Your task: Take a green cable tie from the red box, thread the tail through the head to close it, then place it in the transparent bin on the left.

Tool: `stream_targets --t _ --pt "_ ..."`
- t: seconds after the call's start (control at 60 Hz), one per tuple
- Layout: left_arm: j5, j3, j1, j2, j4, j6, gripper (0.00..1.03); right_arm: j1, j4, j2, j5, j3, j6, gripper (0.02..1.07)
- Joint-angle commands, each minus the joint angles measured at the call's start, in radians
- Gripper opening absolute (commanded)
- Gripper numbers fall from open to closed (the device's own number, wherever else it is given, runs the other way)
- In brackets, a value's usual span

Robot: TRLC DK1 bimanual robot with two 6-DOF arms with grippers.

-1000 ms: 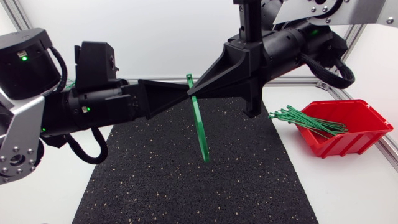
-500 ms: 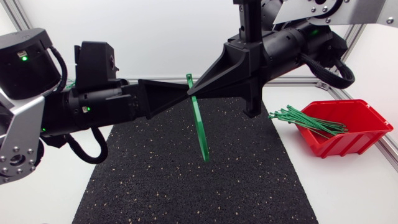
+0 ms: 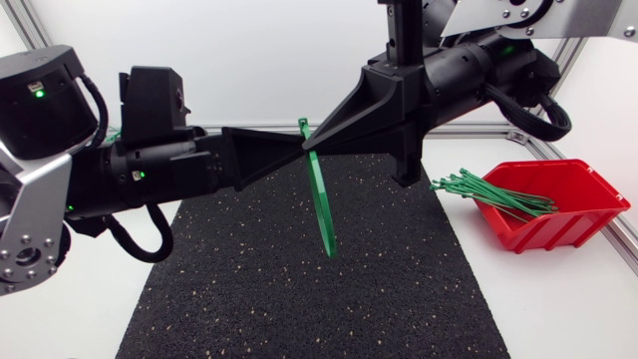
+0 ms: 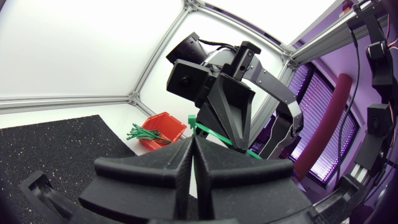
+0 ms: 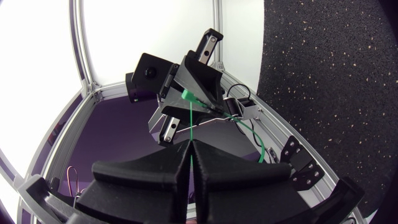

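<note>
White table point(image 3: 70, 329) is showing around a black speckled mat point(image 3: 299, 289) that is filling the lower middle of the frame. At the right edge a red box point(image 3: 583, 214) is sitting on the bare white, and a bundle of green ties point(image 3: 483, 189) is spilling over its left rim toward the mat.

You are looking at both grippers meeting tip to tip at upper centre, above the mat's far edge. Your left gripper point(image 3: 297, 148) is pressing its fingers together on the cable tie point(image 3: 321, 209) just under the head. Your right gripper point(image 3: 315, 147) is pinching the same tie from the opposite side. In the right wrist view the strap is running as a thin green line out of that gripper's closed fingers. The tie is hanging in the air, its strap looping down toward the mat.

Your left arm is coming in from the left edge, lying almost level. Your right arm is coming in from the upper right, its gripper pointing left and slightly downward.
</note>
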Motion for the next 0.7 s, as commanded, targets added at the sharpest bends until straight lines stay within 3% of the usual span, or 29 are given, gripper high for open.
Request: stream_targets --t 0.0,0.683 --pt "-0.007 -0.012 -0.013 -0.005 -0.003 0.017 0.04 -0.006 0.005 -0.006 -0.002 0.009 0.013 0.08" --pt "-0.011 -0.015 -0.007 0.009 0.000 0.023 0.04 -0.007 0.004 -0.015 0.001 0.016 0.015 0.08"
